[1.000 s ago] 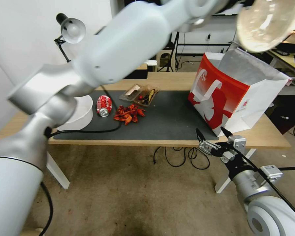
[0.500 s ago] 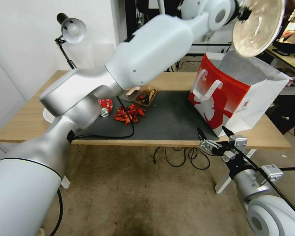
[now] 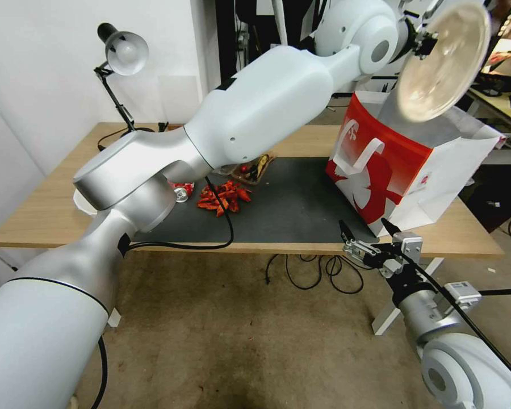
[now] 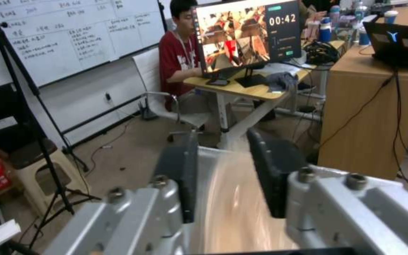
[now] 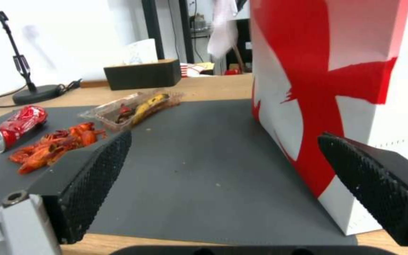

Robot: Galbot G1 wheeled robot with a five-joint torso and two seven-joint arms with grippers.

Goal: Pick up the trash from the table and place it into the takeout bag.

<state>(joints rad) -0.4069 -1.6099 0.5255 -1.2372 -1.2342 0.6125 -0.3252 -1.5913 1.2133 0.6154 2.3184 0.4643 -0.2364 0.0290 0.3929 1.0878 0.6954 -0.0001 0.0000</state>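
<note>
Bowl tilted above the takeout bag.
My left gripper is letting go of its rim; my right gripper waits wide open, empty, at the desk's front edge.

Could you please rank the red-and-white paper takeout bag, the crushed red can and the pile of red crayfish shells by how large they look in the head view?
1. Red-and-white paper takeout bag, by far.
2. Pile of red crayfish shells.
3. Crushed red can, though the left arm partly hides it, so this rank is unsure.
</note>
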